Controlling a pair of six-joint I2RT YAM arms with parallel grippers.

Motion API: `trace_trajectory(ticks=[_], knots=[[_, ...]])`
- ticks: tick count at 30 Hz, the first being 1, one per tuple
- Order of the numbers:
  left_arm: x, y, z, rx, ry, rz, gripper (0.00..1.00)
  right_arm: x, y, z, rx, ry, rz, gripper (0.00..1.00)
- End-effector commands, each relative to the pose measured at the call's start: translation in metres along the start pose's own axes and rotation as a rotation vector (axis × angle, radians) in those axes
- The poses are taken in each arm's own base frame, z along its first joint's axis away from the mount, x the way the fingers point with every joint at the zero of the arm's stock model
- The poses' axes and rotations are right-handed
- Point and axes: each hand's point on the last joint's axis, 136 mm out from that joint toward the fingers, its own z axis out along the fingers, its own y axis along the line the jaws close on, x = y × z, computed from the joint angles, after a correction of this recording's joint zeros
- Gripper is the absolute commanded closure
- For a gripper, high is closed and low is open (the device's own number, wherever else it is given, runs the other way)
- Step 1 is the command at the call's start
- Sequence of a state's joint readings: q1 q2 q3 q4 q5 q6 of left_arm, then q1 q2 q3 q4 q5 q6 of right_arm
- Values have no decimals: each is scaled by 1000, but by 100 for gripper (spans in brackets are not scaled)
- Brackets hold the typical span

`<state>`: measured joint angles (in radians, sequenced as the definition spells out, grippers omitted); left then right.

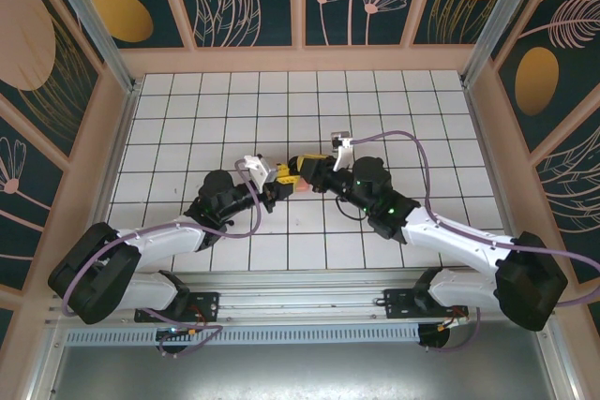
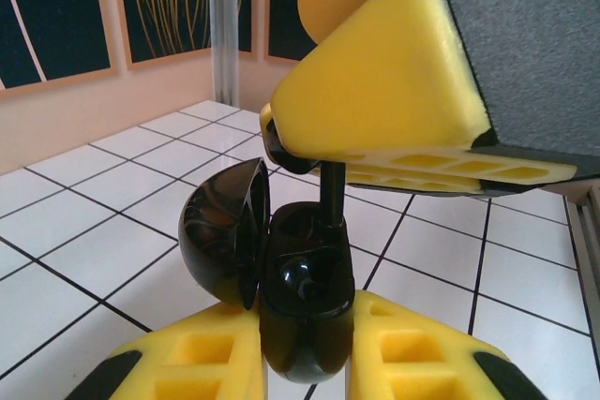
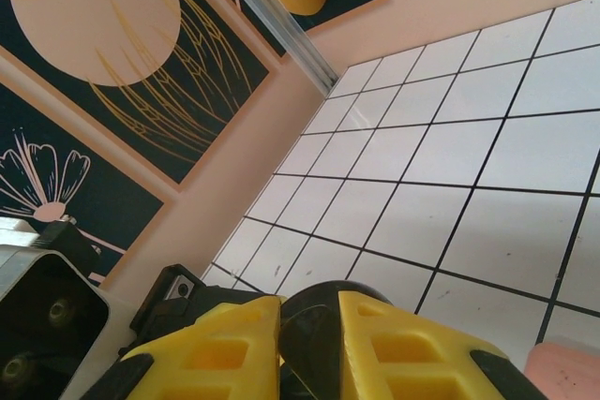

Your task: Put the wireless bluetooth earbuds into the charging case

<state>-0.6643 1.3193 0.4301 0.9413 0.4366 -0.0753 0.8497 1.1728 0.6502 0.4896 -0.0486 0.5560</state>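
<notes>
**Black earbud met the open case at mid-surface**

Black and glossy, the case (image 2: 300, 288) sat pinched between the yellow fingers of the left tool (image 2: 309, 348), lifted clear of the white tiled surface (image 1: 375, 110). Its lid (image 2: 225, 231) stood swung open on the left side of the body, the hollow facing inward.

A black earbud (image 2: 330, 189) rose upright from the top of the case body, its thin stem running up to the fingers of the right tool (image 1: 302, 173), which were pressed together on it. From the left wrist, one broad yellow finger (image 2: 375, 81) of that tool hung just above the case, backed by dark grey padding. From the right wrist, a dark rounded shape sat squeezed between that tool's two yellow fingers. Whether the earbud was fully seated could not be told.

From above, both tools met tip to tip near the middle of the surface, a little closer to the near edge than the far one. A salmon-pink piece (image 3: 562, 372) lay on the tiles just beside them; its shape was too cropped to make out.
</notes>
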Motion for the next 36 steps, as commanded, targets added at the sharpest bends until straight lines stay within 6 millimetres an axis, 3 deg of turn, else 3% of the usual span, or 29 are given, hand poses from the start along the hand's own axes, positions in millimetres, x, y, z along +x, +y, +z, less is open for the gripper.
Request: trace_trajectory(ticks=[1, 24, 36], knots=[[-23, -6, 0, 23, -76, 9, 80, -8, 6, 2, -14, -50, -17, 81], [-40, 6, -6, -64, -132, -2, 80, 14, -2, 4, 107, -14, -22, 80], [-40, 10, -8, -94, -124, 10, 80, 12, 4, 5, 89, -14, -24, 78]])
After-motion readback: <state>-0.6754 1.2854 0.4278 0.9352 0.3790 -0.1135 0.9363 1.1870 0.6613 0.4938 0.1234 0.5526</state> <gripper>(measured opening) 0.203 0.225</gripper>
